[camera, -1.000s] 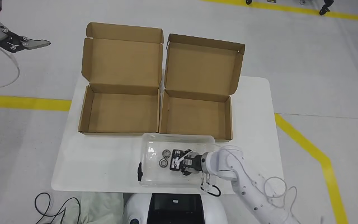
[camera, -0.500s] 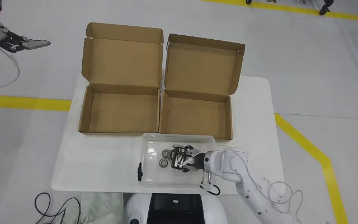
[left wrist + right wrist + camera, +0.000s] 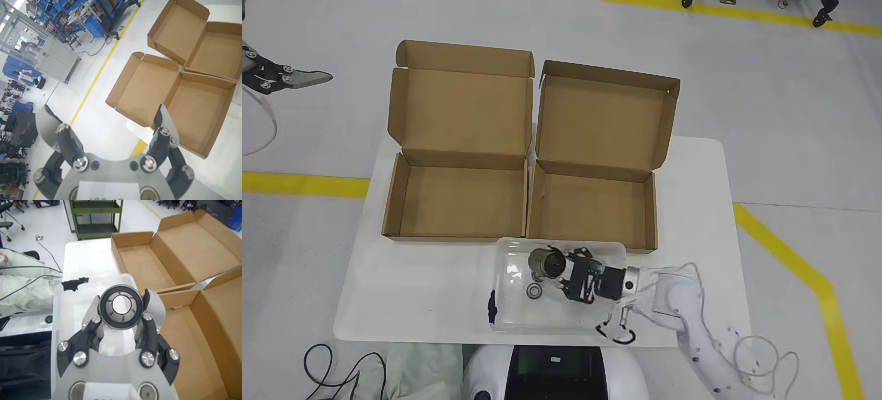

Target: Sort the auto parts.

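Observation:
My right gripper (image 3: 560, 268) (image 3: 122, 303) is shut on a metal cylinder (image 3: 546, 263) (image 3: 110, 303) with a black rim, held above the clear plastic bin (image 3: 504, 305) (image 3: 62, 317). A small bearing (image 3: 534, 291) lies on the bin's floor. Two open cardboard boxes stand behind the bin, the left box (image 3: 454, 200) (image 3: 147, 264) and the right box (image 3: 592, 210) (image 3: 189, 342), both with bare floors. My left gripper (image 3: 103, 108) (image 3: 297, 76) hangs open off the table's far left, above the floor.
The bin sits at the front edge of the white table (image 3: 697, 220), with a strip of black tape (image 3: 75, 284) on its rim. Bare tabletop lies right of the boxes and left of the bin. A pale cloth and cables (image 3: 28, 285) lie below the table's front.
The right gripper was low among the parts in the bin; it has risen with the cylinder between its fingers. The left arm kept still.

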{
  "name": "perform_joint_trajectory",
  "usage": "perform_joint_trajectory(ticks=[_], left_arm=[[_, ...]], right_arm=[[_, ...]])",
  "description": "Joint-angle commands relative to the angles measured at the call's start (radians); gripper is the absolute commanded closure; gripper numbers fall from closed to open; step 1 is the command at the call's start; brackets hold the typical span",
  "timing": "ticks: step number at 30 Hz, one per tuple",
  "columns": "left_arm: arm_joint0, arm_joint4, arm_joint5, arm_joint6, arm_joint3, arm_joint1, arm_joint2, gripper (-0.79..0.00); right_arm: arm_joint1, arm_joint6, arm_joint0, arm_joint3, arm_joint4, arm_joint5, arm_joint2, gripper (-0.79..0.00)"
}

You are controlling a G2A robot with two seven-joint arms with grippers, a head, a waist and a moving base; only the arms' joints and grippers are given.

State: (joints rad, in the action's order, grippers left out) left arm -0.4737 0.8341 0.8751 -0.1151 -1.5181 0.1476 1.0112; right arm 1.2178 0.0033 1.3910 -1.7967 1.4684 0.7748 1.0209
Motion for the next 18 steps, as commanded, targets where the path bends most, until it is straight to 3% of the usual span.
perform_joint_trajectory(ticks=[1,18], left_arm=[[0.0,0.0,0.0,0.0,0.0,0.0,0.0,-0.785],[0.0,0.0,0.0,0.0,0.0,0.0,0.0,-0.785]], right_arm=[[-0.002,-0.081,0.0,0.007,0.007,-0.005,0.004,0.0],[-0.005,-0.471,-0.027,0.088,0.009,-0.045,0.006,0.0]])
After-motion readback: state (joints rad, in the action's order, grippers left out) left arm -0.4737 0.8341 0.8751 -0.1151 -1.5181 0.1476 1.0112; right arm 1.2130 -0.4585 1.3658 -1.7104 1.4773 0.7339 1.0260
